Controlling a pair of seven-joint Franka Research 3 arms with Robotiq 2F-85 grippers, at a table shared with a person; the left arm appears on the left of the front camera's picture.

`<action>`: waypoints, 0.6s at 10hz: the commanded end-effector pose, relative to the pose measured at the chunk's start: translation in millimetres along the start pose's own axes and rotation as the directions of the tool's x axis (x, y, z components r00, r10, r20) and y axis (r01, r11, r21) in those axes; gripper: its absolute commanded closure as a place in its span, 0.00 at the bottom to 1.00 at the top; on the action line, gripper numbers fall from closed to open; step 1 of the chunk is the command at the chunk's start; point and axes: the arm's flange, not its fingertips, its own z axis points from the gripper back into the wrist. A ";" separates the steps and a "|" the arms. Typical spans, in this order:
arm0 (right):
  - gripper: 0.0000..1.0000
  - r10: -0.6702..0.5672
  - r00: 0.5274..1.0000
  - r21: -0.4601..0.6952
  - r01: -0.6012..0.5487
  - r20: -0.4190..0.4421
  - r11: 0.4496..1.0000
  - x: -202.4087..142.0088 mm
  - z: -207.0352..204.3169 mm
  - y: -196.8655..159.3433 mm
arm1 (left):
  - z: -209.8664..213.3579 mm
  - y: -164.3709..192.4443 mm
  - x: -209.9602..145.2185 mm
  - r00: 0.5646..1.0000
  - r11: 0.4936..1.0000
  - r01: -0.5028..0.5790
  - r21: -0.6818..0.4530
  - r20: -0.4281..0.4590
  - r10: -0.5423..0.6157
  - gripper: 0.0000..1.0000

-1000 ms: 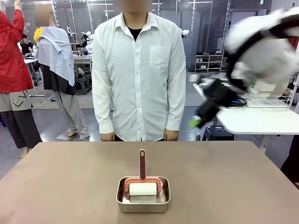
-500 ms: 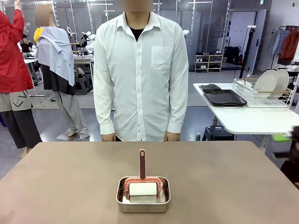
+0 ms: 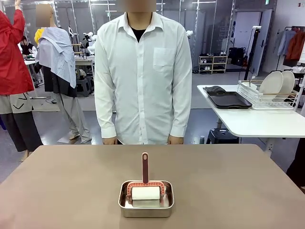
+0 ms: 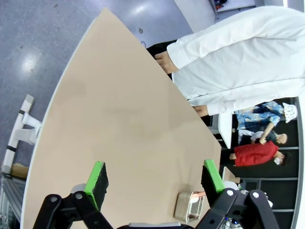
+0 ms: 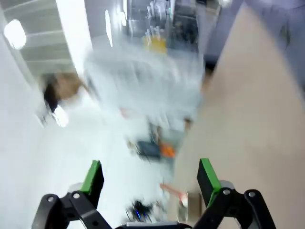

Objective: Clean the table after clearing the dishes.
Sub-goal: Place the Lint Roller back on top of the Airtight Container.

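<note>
brown table (image 3: 57, 181), steel pan (image 3: 146, 208), white roller (image 3: 146, 192)

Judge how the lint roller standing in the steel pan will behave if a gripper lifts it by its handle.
The lint roller probably lifts easily: slim handle, small paper roll. Its round roll looks apt to roll once on the table. The shallow steel pan may slide if nudged.

Lint roller (image 3: 145, 187) in steel pan (image 3: 146, 206)

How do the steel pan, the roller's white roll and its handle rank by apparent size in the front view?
1. Steel pan, clearly largest.
2. White roll.
3. Handle: it stands taller than the roll but is far thinner, so this order is unsure.
</note>
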 end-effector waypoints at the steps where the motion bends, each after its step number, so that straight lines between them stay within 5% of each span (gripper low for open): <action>1: 0.00 -0.073 0.989 0.073 0.065 0.125 0.995 -105.1 -12.6 -25.0 | 3.2 -0.5 1.0 1.000 1.000 -0.008 -0.009 0.010 0.008 0.00; 2: 0.00 -0.055 0.994 0.032 0.052 0.097 0.998 -103.8 -19.3 -27.1 | 3.2 -0.5 1.0 1.000 1.000 -0.008 -0.009 0.010 0.008 0.00; 3: 0.00 -0.058 0.994 0.028 0.055 0.094 0.998 7.5 8.7 -19.8 | 3.2 -0.5 1.0 1.000 1.000 -0.008 -0.009 0.010 0.008 0.00; 6: 0.00 -0.058 0.994 0.028 0.055 0.094 0.998 7.5 8.7 -19.8 | 3.2 -0.5 1.0 1.000 1.000 -0.008 -0.009 0.010 0.008 0.00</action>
